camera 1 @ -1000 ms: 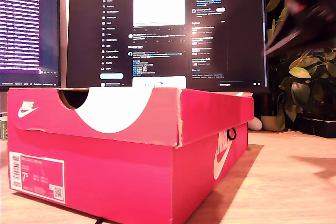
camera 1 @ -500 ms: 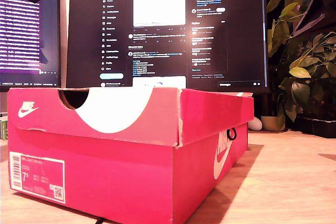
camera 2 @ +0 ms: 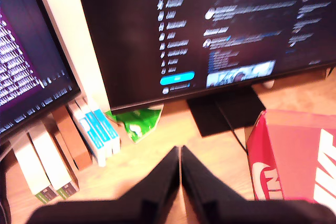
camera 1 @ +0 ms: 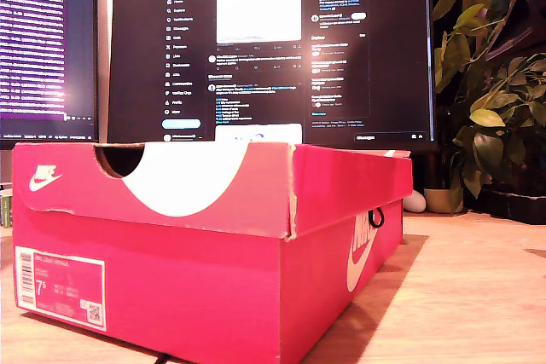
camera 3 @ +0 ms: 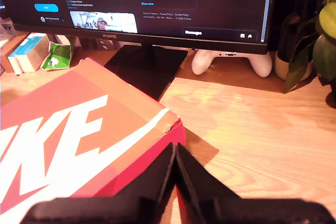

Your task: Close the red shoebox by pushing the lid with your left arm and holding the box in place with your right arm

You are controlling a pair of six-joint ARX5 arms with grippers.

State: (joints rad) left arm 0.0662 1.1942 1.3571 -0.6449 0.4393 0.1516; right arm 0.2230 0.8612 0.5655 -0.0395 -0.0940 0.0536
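The red shoebox [camera 1: 196, 296] fills the front of the exterior view, and its lid [camera 1: 213, 185] lies down flat on it. Only part of one arm shows, at the top right of the exterior view. In the first wrist view my first gripper [camera 2: 179, 151] is shut on nothing, high over the desk, with the shoebox [camera 2: 294, 156] off to one side below it. In the second wrist view my second gripper [camera 3: 175, 148] is also shut and holds nothing. It hangs just past a torn corner of the lid [camera 3: 68, 135], which bears large white lettering.
Two monitors [camera 1: 273, 49] stand behind the box, the wide one on a black foot [camera 3: 142, 66]. Books [camera 2: 94, 129] and a green packet [camera 2: 137, 121] lie under them. A white game controller [camera 3: 231, 61] and a plant [camera 1: 499, 125] sit at the exterior view's right on the wooden desk [camera 1: 461, 296].
A dark arm part at the exterior view's top left has lifted out of that view, and a blurred arm at its top right has lifted only partly out. The box and lid have not moved.
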